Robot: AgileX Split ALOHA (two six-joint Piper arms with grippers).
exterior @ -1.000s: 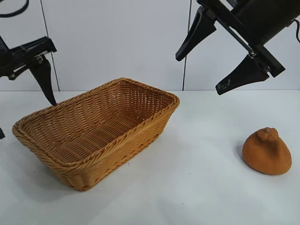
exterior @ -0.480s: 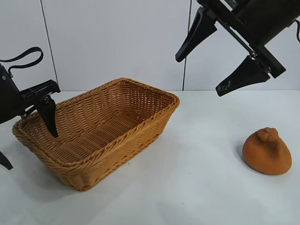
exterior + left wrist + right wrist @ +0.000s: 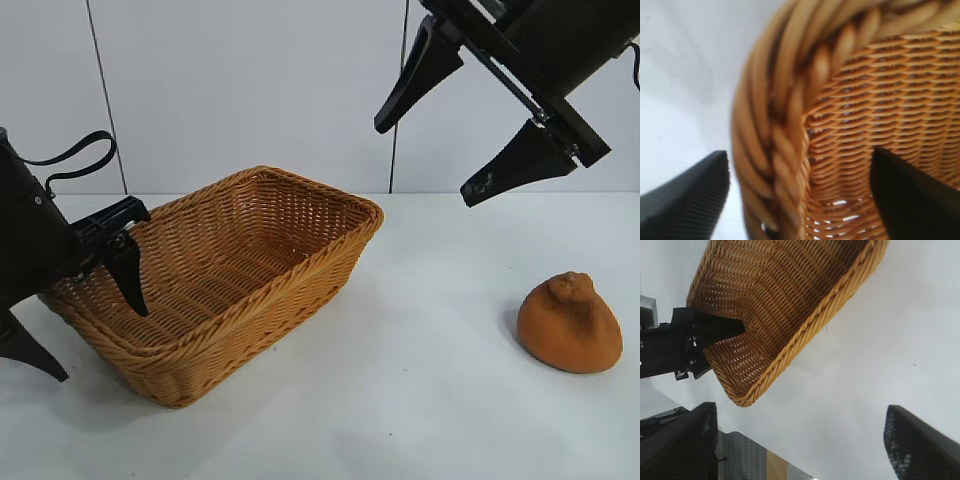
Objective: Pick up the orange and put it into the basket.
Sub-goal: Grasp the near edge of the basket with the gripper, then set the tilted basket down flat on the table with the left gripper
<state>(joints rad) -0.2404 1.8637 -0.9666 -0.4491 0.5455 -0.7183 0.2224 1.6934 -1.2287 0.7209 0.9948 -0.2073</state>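
The orange [image 3: 570, 324] sits on the white surface [image 3: 430, 400], well apart from the basket [image 3: 215, 280]. The left gripper [image 3: 85, 335] straddles the basket's rim, jaws closing. The right gripper [image 3: 435, 160] hangs above, wide open, empty

The basket [image 3: 790, 145] shows a blurred stretch of braided rim and its woven wall in the left wrist view; the left gripper [image 3: 90, 325] hides its left rim corner in the exterior view; the right gripper [image 3: 455, 140] is cut off by the top edge.
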